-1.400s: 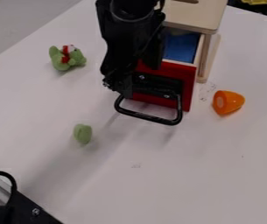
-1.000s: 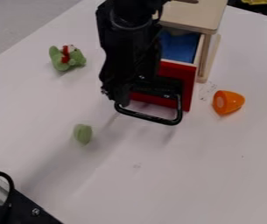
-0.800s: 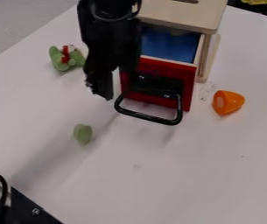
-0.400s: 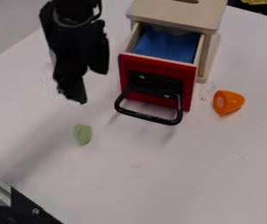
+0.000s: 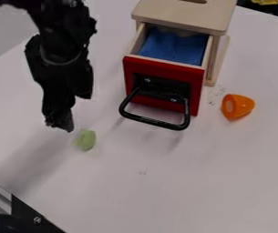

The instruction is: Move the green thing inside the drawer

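Camera view: the tool, directed downward, is at the upper left of the desk. Its two fingers stand apart, with nothing gripped between them; the exact width of the gap cannot be determined. The small rounded green object lies on the desk, outside the drawer, just beside the lower fingertip; contact cannot be confirmed. The drawer is extended from the light wooden cabinet. It has a red front panel and a black loop handle, and blue material lies within its walls. An orange rounded piece with a paler face rests on the desk, to the right of the drawer. A black bracket occupies the lower left corner.
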{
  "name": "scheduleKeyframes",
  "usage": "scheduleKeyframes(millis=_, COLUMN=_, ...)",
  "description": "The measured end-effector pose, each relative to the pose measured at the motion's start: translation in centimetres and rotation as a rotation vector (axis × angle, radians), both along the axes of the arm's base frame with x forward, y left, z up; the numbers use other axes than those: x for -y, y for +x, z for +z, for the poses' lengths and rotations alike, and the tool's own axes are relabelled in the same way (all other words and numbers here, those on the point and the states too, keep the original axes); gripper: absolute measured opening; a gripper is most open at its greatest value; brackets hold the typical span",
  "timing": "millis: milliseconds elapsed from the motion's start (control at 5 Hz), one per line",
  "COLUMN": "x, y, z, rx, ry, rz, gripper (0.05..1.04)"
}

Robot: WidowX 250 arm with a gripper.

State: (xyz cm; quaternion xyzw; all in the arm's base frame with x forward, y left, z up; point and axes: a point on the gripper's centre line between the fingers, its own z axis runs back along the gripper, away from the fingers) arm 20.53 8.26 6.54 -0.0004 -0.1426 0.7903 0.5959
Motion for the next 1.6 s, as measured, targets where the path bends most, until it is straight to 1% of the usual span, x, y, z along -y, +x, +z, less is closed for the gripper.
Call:
scheduleKeyframes(millis=200, x=-0.5, y=-0.4, z=-2.4, rx=-0.047, ry=-0.024, rz=0.030, gripper=0.997)
scheduleKeyframes(millis=400, x=-0.7, y=-0.5, z=-3.3, rx=-0.058, ry=-0.051, rz=0.047, gripper=0.997)
scheduleKeyframes(millis=600, x=-0.1, y=-0.6, z=-4.6, rx=-0.092, ry=-0.101, rz=0.024, gripper=0.998)
scheduleKeyframes(millis=800, x=0.4, y=-0.5, z=-5.4, rx=-0.112, ry=-0.132, rz=0.026, gripper=0.997)
scheduleKeyframes(millis=1000, x=0.9, y=-0.1, z=-5.6, rx=-0.115, ry=-0.158, rz=0.025, gripper=0.950)
scheduleKeyframes(millis=1200, x=0.8, y=0.0, z=-5.7, rx=-0.104, ry=-0.152, rz=0.032, gripper=0.666)
scheduleKeyframes(millis=1400, x=0.8, y=-0.2, z=-5.6, rx=-0.110, ry=-0.170, rz=0.033, gripper=0.387)
scheduleKeyframes(millis=1600, x=0.4, y=-0.5, z=-4.7, rx=-0.104, ry=-0.168, rz=0.026, gripper=0.208)
